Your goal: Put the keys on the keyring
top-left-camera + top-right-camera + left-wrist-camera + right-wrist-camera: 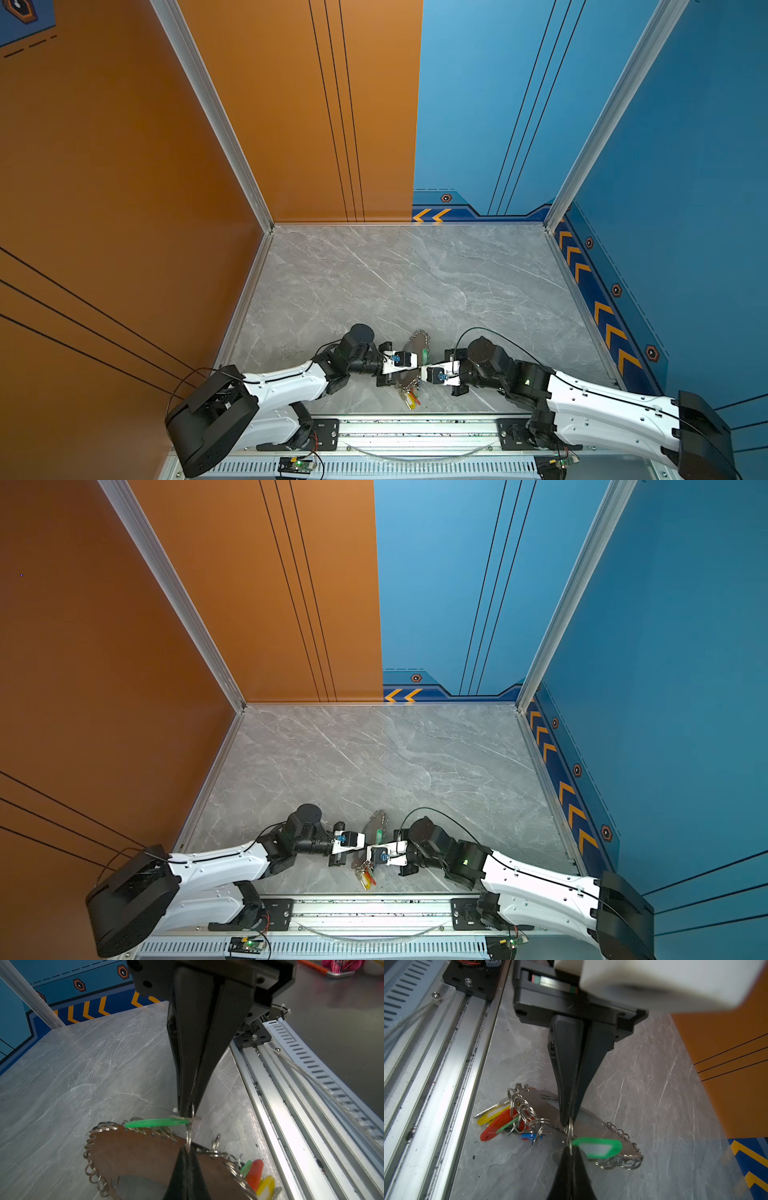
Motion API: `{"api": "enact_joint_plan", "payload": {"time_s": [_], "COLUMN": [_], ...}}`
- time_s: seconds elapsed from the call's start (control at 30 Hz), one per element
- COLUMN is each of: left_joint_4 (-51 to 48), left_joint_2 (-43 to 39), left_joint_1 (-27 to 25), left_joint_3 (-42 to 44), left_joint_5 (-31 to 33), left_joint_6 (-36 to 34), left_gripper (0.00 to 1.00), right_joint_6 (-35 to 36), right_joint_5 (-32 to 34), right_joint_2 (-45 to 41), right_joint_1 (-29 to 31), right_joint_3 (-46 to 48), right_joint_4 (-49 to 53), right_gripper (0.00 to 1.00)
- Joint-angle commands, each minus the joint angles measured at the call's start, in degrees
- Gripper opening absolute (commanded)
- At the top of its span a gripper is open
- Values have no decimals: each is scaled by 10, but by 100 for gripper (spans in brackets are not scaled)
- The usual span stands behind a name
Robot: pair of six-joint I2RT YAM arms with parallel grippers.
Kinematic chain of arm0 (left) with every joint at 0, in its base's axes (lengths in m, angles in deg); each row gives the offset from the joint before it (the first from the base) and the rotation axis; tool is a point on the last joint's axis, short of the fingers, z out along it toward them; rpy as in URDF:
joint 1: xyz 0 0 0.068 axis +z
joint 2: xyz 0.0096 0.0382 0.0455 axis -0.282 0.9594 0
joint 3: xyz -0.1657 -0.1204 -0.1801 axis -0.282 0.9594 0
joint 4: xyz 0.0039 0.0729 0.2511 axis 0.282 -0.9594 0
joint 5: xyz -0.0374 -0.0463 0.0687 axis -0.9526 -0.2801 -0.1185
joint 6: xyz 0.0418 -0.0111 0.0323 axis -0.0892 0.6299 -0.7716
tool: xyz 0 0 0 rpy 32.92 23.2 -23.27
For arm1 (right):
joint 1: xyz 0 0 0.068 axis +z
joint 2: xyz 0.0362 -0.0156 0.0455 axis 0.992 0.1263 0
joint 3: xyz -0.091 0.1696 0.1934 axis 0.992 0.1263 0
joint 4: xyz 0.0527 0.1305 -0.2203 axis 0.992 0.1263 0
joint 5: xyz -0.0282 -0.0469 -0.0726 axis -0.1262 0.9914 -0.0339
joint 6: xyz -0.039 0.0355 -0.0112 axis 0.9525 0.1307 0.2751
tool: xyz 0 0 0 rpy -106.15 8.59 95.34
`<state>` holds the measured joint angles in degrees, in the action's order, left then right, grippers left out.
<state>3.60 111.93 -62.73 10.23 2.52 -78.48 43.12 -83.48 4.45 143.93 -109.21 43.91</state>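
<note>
Just over the tan oval ring-edged keyring [135, 1153], the left gripper [188, 1109] and right gripper [569, 1123] are both pinching shut on the silver ring [188, 1138] of the green white-labelled key [598, 1148]

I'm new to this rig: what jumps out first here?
The left hand and right hand meet tip to tip near the front rail, both shut on a small silver ring carrying a green key. Beneath them is the tan keyring, with red, yellow and blue keys bunched at its rail end.

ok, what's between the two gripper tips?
A small silver metal ring with the green plastic-tagged key on it, over the tan oval keyring; shown in both wrist views.
</note>
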Motion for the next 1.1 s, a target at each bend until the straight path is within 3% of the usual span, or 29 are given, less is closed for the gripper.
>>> {"api": "enact_joint_plan", "payload": {"time_s": [0.0, 0.4, 1.07], "left_joint_4": [9, 9, 10], "left_joint_2": [5, 0, -8], "left_joint_1": [8, 7, 1], "left_joint_3": [-15, -12, -6], "left_joint_5": [5, -36, -71], "left_joint_6": [9, 6, -8], "left_gripper": [0, 0, 0], "right_joint_6": [0, 5, 10], "right_joint_5": [-20, -15, -70], "right_joint_2": [-12, 15, 39], "right_joint_1": [4, 3, -26], "right_joint_3": [-7, -14, -14], "right_joint_4": [4, -9, -28], "right_gripper": [0, 0, 0]}}
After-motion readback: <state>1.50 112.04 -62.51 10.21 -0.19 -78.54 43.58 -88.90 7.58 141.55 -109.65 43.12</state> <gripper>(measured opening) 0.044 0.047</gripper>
